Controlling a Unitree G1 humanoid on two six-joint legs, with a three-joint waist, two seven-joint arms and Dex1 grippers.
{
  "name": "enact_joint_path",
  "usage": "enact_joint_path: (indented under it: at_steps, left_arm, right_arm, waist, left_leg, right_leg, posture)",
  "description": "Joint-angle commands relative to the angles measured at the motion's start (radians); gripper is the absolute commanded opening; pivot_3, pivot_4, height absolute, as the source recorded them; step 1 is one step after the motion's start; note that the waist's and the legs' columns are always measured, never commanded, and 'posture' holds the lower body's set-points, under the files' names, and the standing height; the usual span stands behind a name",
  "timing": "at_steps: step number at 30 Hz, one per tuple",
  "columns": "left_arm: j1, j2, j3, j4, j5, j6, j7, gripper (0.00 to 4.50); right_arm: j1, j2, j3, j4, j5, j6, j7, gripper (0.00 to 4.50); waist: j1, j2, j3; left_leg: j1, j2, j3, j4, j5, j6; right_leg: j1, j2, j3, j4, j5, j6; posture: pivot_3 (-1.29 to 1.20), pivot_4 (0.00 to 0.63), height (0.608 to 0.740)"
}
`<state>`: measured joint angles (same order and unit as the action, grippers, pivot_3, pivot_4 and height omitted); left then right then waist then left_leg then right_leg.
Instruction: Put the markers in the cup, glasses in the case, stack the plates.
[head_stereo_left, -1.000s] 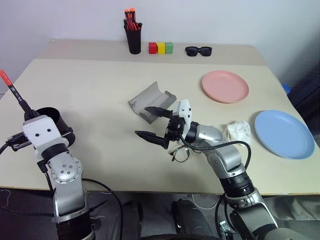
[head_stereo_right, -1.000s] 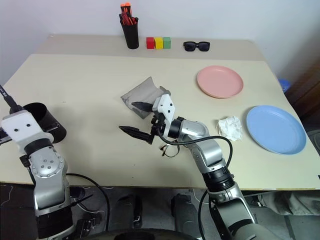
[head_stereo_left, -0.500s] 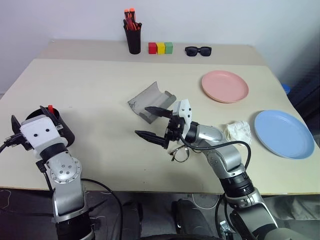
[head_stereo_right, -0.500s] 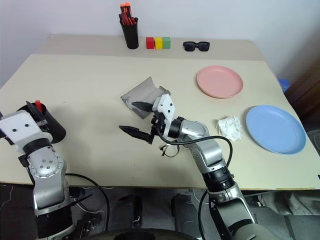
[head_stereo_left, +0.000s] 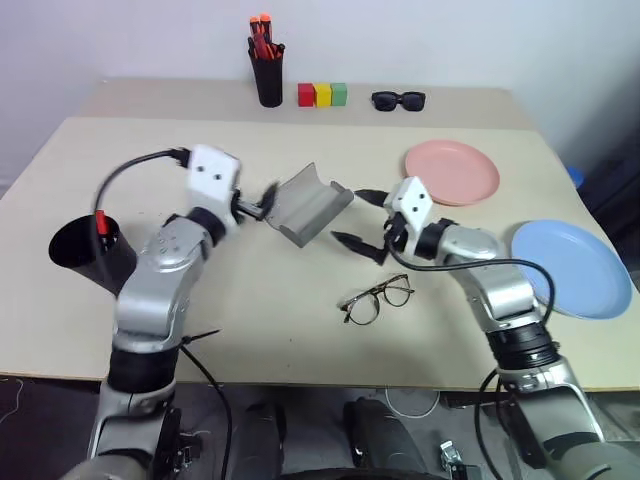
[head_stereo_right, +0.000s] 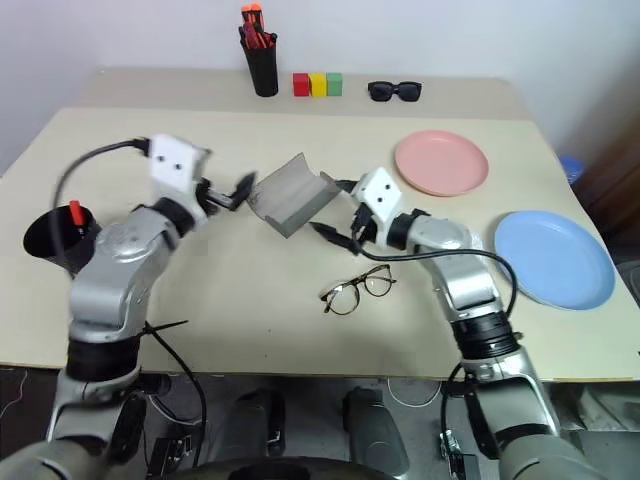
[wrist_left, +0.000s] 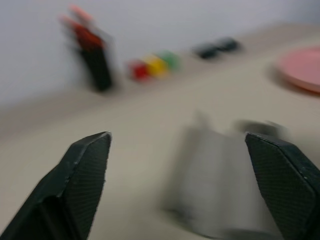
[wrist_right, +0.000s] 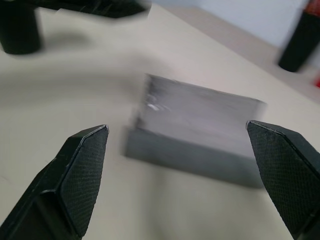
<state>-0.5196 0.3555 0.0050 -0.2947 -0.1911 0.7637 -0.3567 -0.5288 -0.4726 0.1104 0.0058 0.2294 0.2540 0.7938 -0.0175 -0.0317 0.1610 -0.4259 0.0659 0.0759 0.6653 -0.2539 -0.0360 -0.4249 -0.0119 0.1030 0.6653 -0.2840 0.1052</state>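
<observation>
Both grippers, left and right, are hovering with fingers apart, flanking the open case. Glasses are lying at the case's five o'clock.

Grey case lies open at counter centre, glasses at its five o'clock.

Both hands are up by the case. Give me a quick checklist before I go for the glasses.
1. Case lid open: ok.
2. Glasses lying free on the table, in front of the case: ok.
3. Left hand open, empty: ok.
4. Right hand open, empty: ok.
5. Cup fully loaded: cannot tell; only the red marker made out inside.
6. Plates stacked: not ok; pink plate and blue plate lie apart.
</observation>
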Motion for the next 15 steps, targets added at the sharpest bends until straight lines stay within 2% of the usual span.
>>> enact_joint_path:
  at_steps: [1, 8, 15]
  left_arm:
    - [-0.086, -0.012, -0.051, 0.097, -0.061, 0.088, -0.086, 4.46]
    - [-0.193, -0.036, -0.141, 0.312, -0.067, 0.096, -0.191, 4.46]
    - [-0.268, -0.076, -0.151, 0.498, -0.065, 0.079, -0.237, 4.46]
  right_arm:
    - [0.022, -0.072, -0.066, -0.052, 0.005, -0.014, 0.023, 4.50]
    - [0.174, -0.195, -0.144, -0.156, 0.023, 0.005, 0.053, 4.50]
    - [0.305, -0.197, -0.182, -0.277, 0.027, 0.037, 0.001, 4.50]
  waist:
    - [-0.001, 0.000, 0.000]
    - [-0.001, 0.000, 0.000]
    - [0.002, 0.000, 0.000]
  left_leg:
    - [0.000, 0.000, 0.000, 0.000, 0.000, 0.000]
    - [0.000, 0.000, 0.000, 0.000, 0.000, 0.000]
    - [0.000, 0.000, 0.000, 0.000, 0.000, 0.000]
  right_leg:
    - [0.000, 0.000, 0.000, 0.000, 0.000, 0.000]
    - [0.000, 0.000, 0.001, 0.000, 0.000, 0.000]
    - [0.000, 0.001, 0.001, 0.000, 0.000, 0.000]
  posture:
    - [0.00, 0.150, 0.725]
    - [0.00, 0.150, 0.725]
    - [0.00, 0.150, 0.725]
